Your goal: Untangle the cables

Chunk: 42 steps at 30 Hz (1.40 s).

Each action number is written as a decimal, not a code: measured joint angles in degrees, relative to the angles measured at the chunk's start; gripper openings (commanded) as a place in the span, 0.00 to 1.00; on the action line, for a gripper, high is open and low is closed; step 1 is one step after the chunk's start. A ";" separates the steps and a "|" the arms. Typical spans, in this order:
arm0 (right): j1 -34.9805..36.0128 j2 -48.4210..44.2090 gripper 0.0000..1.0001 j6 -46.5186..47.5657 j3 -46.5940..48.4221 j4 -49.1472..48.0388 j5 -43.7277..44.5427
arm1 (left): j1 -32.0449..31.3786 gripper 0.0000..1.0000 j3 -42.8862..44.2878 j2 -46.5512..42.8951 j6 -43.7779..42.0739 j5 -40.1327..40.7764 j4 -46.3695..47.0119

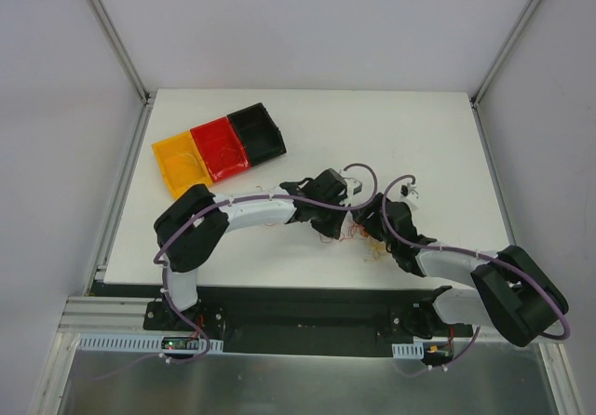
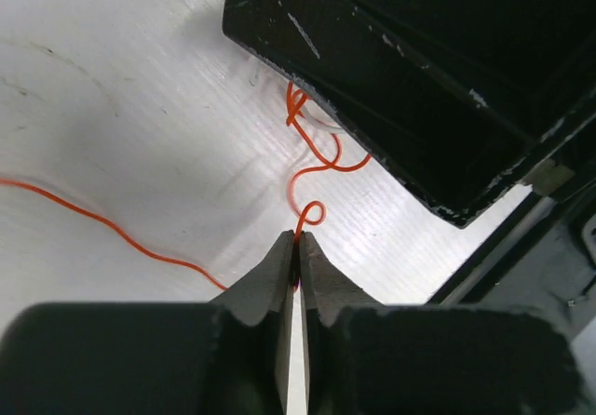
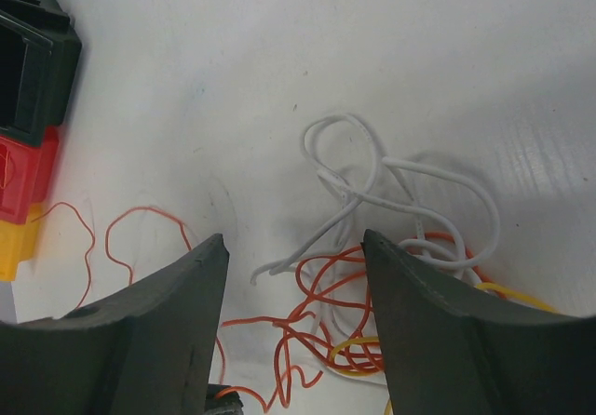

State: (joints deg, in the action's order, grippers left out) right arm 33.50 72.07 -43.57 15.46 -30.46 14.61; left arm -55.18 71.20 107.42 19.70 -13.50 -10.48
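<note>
Cables (image 3: 321,317), a loose knot of orange, yellow and white strands, lie on the white tabletop (image 1: 419,136) toward its 6 o'clock edge. They sit at 5 o'clock from the tray (image 1: 216,150) of 3 bins: yellow, red and black. Left jaws are clenched on 1 orange strand (image 2: 343,168), which loops away toward 12 o'clock. Right jaws are released and spread wide over the knot, with the white strand (image 3: 346,196) at 12 o'clock beyond their tips.

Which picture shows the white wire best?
The right wrist view: the white wire lies looped, close up. The top view shows only a tiny tangle; the left wrist view shows mostly an orange wire.
</note>
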 measured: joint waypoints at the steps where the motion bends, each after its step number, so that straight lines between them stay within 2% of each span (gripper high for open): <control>1: -0.02 0.00 0.63 -0.09 0.00 0.07 -0.11 | 0.02 0.00 -0.11 0.00 -0.24 -0.02 0.17; 5: -0.04 0.00 0.60 -0.98 0.13 0.92 0.11 | 0.00 0.00 -2.03 -1.11 -0.83 0.35 0.61; 8: -0.02 0.02 0.59 -1.97 0.44 1.97 1.03 | 0.00 0.00 -5.88 -6.08 -0.79 2.05 0.20; 12: 0.13 0.04 0.59 -3.06 1.33 4.13 2.80 | 0.00 0.00 -9.88 -19.93 -0.76 6.23 -2.84; 17: 0.15 0.04 0.59 -4.46 2.16 6.29 5.64 | 0.02 0.00 -10.21 -42.01 -0.94 17.18 -5.92; 23: 0.17 0.04 0.58 -5.27 2.86 8.07 7.13 | 0.04 0.00 -8.70 -57.88 -2.19 27.69 -12.59; 28: 0.17 0.04 0.58 -5.25 2.89 8.11 7.08 | 0.11 0.00 -8.68 -60.54 -1.49 29.00 -14.86; 37: 0.17 0.04 0.58 -4.92 2.86 8.00 6.95 | 0.48 0.00 -14.60 -51.19 4.04 29.70 -15.43; 40: 0.17 0.04 0.58 -4.76 2.86 7.98 6.80 | 3.45 0.00 -17.16 -50.10 5.86 30.01 -15.52; 42: 0.17 0.07 0.58 -4.57 2.86 7.93 6.62 | 8.11 0.00 -18.99 -49.79 7.58 29.46 -15.19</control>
State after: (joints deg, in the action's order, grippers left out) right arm 33.67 72.14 -48.14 18.33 -22.52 21.23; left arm -47.07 52.21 57.63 27.29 15.97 -25.67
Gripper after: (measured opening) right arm 0.578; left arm 0.006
